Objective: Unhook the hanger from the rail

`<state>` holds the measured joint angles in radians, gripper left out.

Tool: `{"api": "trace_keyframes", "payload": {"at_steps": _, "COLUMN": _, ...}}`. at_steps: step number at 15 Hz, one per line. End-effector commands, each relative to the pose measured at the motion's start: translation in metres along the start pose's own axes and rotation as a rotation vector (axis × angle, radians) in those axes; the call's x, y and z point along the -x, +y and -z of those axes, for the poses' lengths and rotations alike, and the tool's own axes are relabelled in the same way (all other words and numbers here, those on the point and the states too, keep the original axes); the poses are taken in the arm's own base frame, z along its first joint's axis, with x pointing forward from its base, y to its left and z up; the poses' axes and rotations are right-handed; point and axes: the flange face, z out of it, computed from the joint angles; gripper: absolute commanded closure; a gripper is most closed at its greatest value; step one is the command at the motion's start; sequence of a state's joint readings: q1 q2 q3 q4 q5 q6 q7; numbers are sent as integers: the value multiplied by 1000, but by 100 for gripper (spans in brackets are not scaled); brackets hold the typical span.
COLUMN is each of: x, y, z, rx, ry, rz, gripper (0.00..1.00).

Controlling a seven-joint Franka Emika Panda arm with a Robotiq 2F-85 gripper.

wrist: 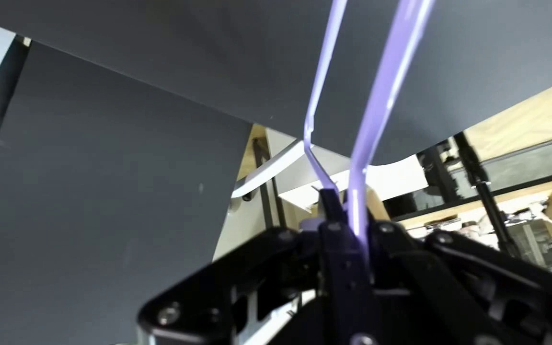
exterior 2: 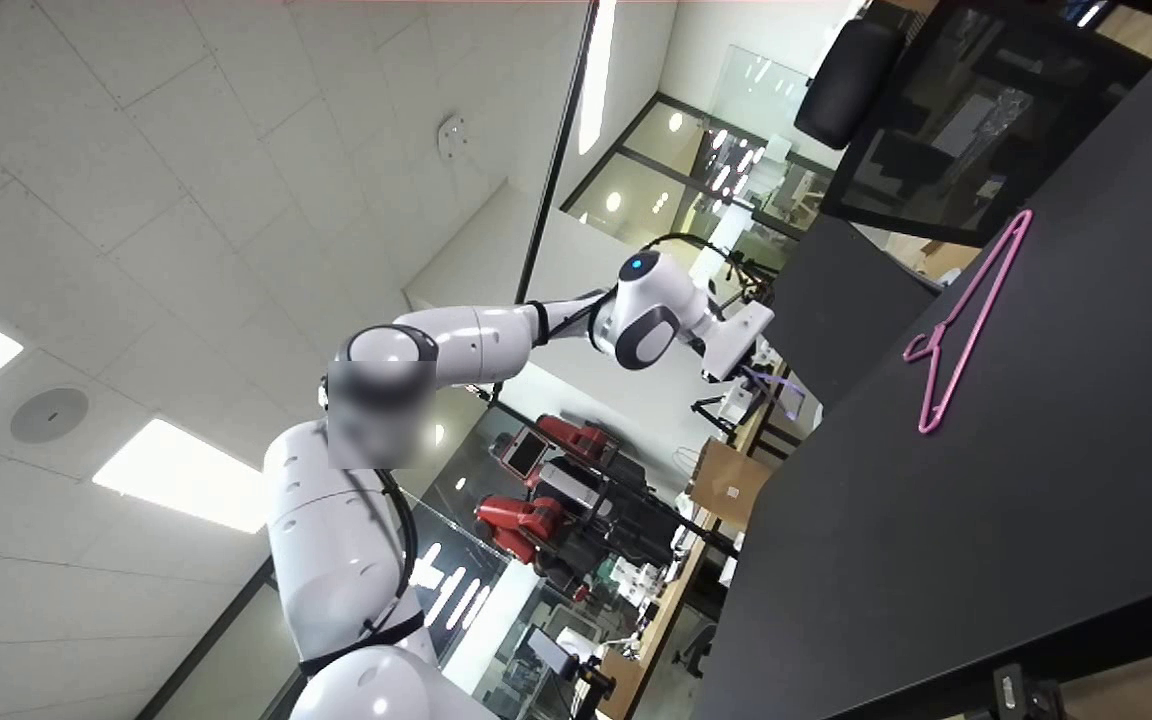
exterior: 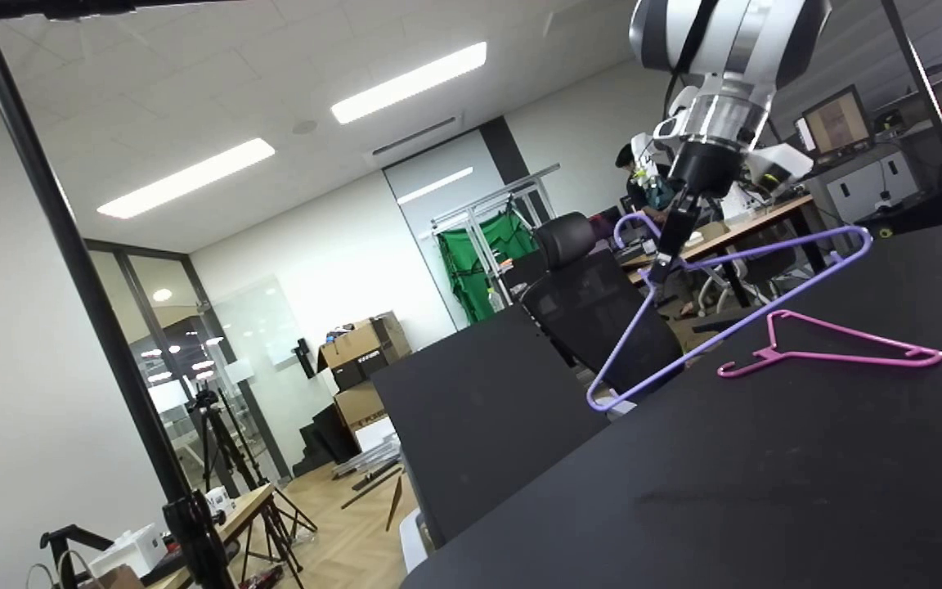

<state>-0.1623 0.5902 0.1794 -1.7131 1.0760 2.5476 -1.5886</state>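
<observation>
The lavender hanger is tilted in the air above the far edge of the table in an exterior view. My gripper is shut on it near the base of its hook. The hook points up and left, and I see no rail inside it. In an exterior view the hanger is small beside the gripper. In the wrist view the hanger's bars run up from between the closed fingers. A black bar, perhaps the rail, crosses the top left corner, well apart from the hanger.
A magenta-pink hanger lies on the black table; it also shows in an exterior view. A black upright pole stands at the left. A black office chair and a dark panel stand beyond the table edge.
</observation>
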Motion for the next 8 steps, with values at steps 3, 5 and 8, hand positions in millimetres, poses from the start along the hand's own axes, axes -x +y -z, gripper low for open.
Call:
{"api": "trace_keyframes", "payload": {"at_steps": 3, "x": 32, "y": -9, "z": -48, "rx": 213, "ry": 125, "rz": -32, "gripper": 98}}
{"api": "trace_keyframes", "payload": {"at_steps": 5, "x": 39, "y": -13, "z": -59, "rx": 272, "ry": 140, "rz": -29, "gripper": 98}}
{"api": "trace_keyframes", "payload": {"at_steps": 8, "x": 41, "y": -13, "z": -66, "rx": 358, "ry": 165, "rz": -19, "gripper": 98}}
